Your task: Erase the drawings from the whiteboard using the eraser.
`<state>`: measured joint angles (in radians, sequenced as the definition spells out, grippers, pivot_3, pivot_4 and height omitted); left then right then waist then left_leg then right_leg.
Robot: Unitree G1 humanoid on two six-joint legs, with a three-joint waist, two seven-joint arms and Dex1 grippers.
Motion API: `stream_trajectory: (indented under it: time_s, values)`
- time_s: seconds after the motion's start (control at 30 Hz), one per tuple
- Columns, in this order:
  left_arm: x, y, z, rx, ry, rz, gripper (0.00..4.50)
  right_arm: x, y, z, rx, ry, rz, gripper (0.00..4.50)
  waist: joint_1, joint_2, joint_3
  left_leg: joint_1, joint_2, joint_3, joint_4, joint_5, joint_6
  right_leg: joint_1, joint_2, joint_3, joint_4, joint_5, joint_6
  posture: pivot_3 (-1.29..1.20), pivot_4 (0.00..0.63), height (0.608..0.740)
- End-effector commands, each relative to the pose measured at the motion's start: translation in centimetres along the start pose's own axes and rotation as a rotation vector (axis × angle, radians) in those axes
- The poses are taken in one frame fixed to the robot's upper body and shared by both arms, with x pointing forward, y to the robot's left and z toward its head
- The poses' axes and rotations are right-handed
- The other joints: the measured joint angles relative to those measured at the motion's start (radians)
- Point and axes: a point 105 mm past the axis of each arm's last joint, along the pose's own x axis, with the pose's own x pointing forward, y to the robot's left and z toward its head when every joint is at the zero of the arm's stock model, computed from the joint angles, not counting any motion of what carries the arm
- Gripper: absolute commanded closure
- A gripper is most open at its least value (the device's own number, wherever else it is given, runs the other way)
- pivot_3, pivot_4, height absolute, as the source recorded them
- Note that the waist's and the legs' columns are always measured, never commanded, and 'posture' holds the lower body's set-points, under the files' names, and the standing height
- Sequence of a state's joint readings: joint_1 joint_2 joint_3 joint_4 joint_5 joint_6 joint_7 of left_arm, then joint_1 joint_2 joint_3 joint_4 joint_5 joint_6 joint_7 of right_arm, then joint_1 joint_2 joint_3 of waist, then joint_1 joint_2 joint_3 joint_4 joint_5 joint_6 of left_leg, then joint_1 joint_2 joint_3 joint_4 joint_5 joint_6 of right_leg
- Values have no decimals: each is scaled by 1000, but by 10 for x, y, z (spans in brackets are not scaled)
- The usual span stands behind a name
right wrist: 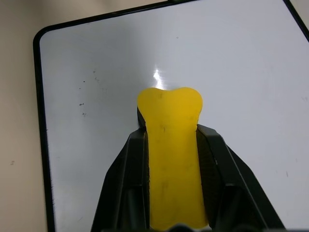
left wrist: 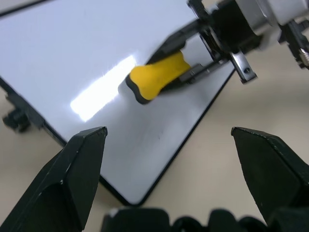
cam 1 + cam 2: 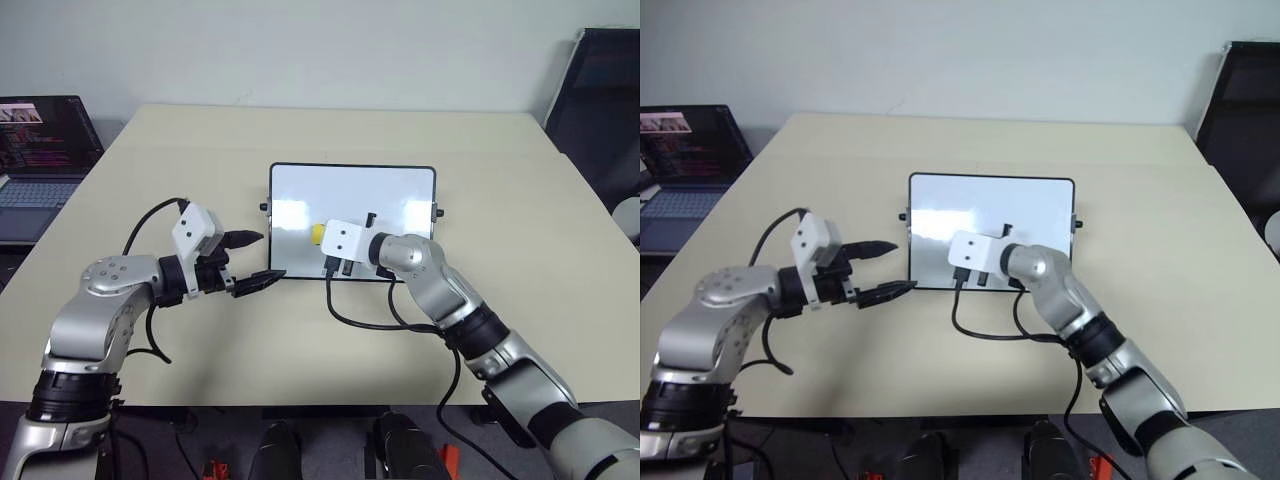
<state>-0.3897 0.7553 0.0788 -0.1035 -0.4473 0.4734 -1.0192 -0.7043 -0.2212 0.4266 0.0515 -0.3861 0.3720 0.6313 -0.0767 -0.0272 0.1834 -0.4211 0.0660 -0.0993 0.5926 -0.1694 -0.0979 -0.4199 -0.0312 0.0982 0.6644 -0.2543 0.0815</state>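
Now right claw point(image 1: 172, 145) presses eraser point(image 1: 171, 159) onto whiteboard point(image 1: 241, 63).

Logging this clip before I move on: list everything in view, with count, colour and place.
whiteboard: one, white with black frame, mid-table.
eraser: one, yellow with black underside, on the whiteboard, held.
marker specks: few, dark, near the board's edge.
table: one, beige.
laptop: one, dark, beside the table's left edge.
chair: one, black, far right.
left hand: open, at the board's near left corner.
right hand: shut on the eraser.
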Motion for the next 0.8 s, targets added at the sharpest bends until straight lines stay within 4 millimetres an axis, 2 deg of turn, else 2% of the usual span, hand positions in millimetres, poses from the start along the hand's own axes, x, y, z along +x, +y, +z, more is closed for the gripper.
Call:
stream_trajectory:
  time_s: [0.03, 0.23, 0.4, 0.57, 0.7, 0.8]
  values:
    - [10, -6, 18, 42, -57, -73, 0, -43, -38, 23, 250, -121, -214, 3516, 1, 0, 0, 0, 0, 0, 0, 0, 0, 0, 0, 0, 0, 2, 3, 0, 150, 740]
    - [30, -22, 33, 93, -113, -225, 0, -119, -32, -39, 569, 52, -456, 3516, 20, 0, 0, -2, 0, -2, -1, 0, 0, 0, 0, -2, -2, 1, 5, 0, 150, 740]
    - [53, -36, 44, 139, -151, -370, 0, -166, -22, -83, 672, 229, -672, 3516, 21, 0, 0, -2, 0, -1, 1, 0, 0, 0, 0, -1, -1, -1, 0, 0, 150, 740]
    - [78, -51, 51, 213, -164, -506, 0, -188, -14, -115, 760, 348, -773, 3516, 13, 0, 0, 0, 0, 1, 1, 0, 0, 1, 0, 2, -1, 0, -1, 0, 150, 740]
    - [95, -60, 53, 285, -150, -580, 0, -192, -13, -135, 790, 406, -778, 3516, 13, 0, 0, 0, 0, 1, 1, 0, 0, 1, 0, 2, -2, 0, -1, 0, 150, 740]
    - [105, -66, 59, 313, -163, -615, 0, -192, -17, -142, 840, 397, -785, 3516, 14, 0, 0, -1, 0, 1, 1, 0, 0, 0, 0, 2, -2, 0, -1, 0, 150, 740]
